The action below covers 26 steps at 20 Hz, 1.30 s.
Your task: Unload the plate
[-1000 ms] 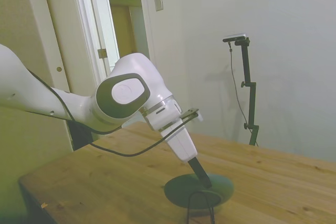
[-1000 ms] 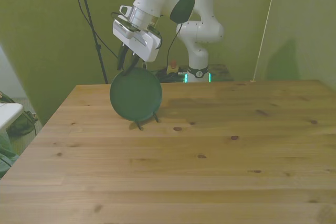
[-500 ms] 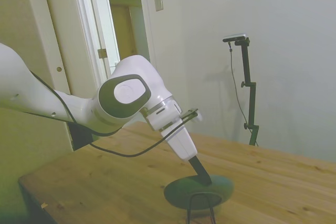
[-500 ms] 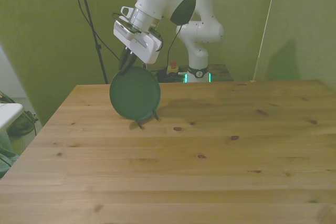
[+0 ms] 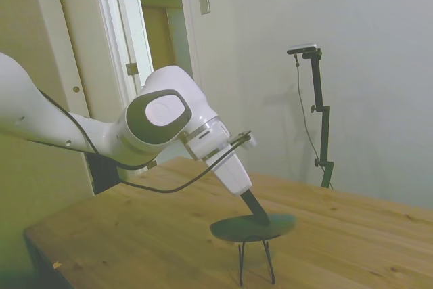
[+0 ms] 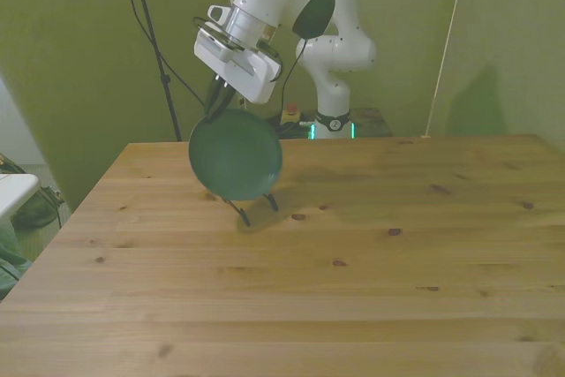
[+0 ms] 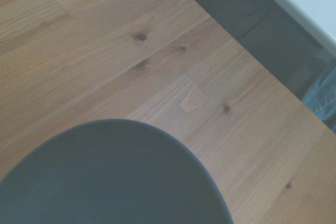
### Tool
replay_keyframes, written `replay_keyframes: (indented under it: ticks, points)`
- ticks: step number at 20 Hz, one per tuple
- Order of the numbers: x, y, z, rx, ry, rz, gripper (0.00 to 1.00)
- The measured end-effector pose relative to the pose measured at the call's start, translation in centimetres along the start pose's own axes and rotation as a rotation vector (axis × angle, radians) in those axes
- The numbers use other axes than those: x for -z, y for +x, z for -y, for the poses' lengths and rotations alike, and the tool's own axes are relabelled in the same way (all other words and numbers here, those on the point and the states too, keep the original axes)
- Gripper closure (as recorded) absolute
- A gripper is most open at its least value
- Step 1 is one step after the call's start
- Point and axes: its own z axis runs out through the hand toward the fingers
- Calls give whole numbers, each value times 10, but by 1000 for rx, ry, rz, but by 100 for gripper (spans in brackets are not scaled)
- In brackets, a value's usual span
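One plate (image 6: 235, 154) — clamped at its rim by the gripper (image 6: 216, 110). One wire stand (image 5: 255, 262) below it on the table (image 6: 353, 253) — nothing else nearby.

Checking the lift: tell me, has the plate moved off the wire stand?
Yes. The plate has risen, exposing more of the wire stand below it.

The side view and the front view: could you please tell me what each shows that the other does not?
Only the side view shows the plate nearly edge-on, lifted so the wire stand shows beneath it, plus a doorway behind the arm. Only the front view shows the plate's round green face, tilted toward the camera, the robot's base, and most of the table. Both show the gripper at the plate's rim and the stand's legs on the wood.
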Motion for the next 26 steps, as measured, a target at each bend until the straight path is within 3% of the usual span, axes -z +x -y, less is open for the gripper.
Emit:
replay_keyframes:
  ticks: [5, 9, 13, 16, 20, 26]
  points:
    - [49, -15, 13, 25, 103, -6, 100]
    - [104, -62, 35, 72, 294, 39, 100]
    - [121, -130, 62, 124, 440, 141, 100]
    - [113, -177, 85, 143, 493, 227, 100]
    - [80, -224, 118, 148, 513, 308, 100]
    - [13, -277, 135, 188, 444, 374, 100]
